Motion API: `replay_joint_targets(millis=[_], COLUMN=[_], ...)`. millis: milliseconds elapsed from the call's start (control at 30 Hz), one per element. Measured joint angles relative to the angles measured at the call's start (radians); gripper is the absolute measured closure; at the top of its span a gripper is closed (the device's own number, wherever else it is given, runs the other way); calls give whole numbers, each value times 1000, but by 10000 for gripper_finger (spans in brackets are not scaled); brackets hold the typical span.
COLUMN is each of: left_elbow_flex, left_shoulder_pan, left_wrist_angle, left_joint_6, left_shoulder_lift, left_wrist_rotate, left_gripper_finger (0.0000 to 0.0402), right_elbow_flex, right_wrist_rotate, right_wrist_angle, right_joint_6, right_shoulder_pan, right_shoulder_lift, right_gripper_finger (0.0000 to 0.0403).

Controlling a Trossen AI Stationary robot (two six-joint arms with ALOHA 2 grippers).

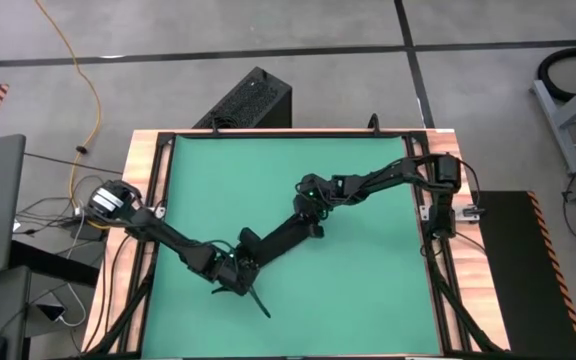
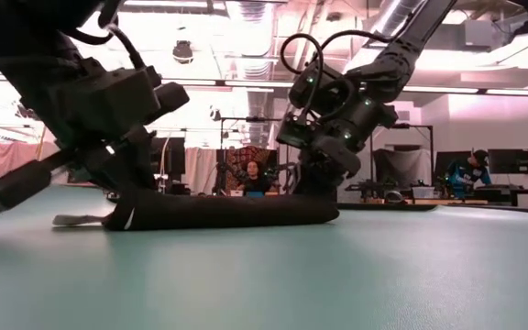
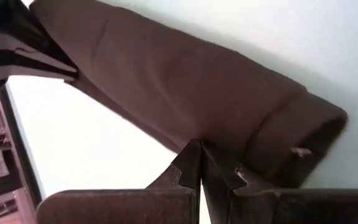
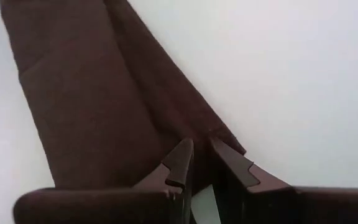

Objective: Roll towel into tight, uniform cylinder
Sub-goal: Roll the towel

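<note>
Overhead, the towel (image 1: 278, 240) lies already rolled into a dark cylinder on the green mat (image 1: 368, 290), its long axis running diagonally across the middle of the mat. The left gripper (image 1: 236, 281) sits at the roll's front end, the right gripper (image 1: 315, 212) at the far end, so each arm is nearest its own end.

Level with the table, the towel (image 2: 227, 212) is a low, fairly even cylinder flat on the mat, with the left gripper (image 2: 108, 183) over one end and the right gripper (image 2: 324, 179) over the other.

At the left wrist, the fingers (image 3: 188, 171) are pressed together, tips against the towel (image 3: 185, 87) but gripping nothing.

At the right wrist, the fingers (image 4: 179, 163) stand slightly apart, pinching the edge of the towel (image 4: 92, 106).

Judgement: further tightening must turn across that diagonal axis, both ends together.
</note>
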Motion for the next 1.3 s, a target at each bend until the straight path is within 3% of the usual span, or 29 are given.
replay_joint_targets(millis=[400, 600, 733, 867, 933, 1133, 1300], left_elbow_flex=[0, -2, -30, -134, -203, -344, -374], left_shoulder_pan=[-57, -57, -18, 25, 50, 130, 182], left_wrist_angle=[-108, -173, -121, 70, 142, 325, 469], left_joint_6=[-158, -280, -455, -652, -667, -659, -610], left_shoulder_lift=[-40, -93, -269, -469, -535, -544, -480], left_wrist_rotate=[-43, -92, 19, 45, 119, 328, 447], left_gripper_finger=[401, 401, 401, 401, 397, 345, 285], right_elbow_flex=[1, 0, -1, -2, -2, -3, -3], right_wrist_rotate=[85, 121, 141, 141, 140, 138, 135], right_wrist_angle=[-46, -50, -49, -47, -45, -39, -39], right_joint_6=[234, 258, 257, 257, 255, 253, 250], right_shoulder_pan=[60, 94, 105, 106, 106, 106, 106], right_shoulder_lift=[0, 0, 1, 1, 2, 3, 3], right_gripper_finger=[328, 328, 328, 328, 328, 328, 328])
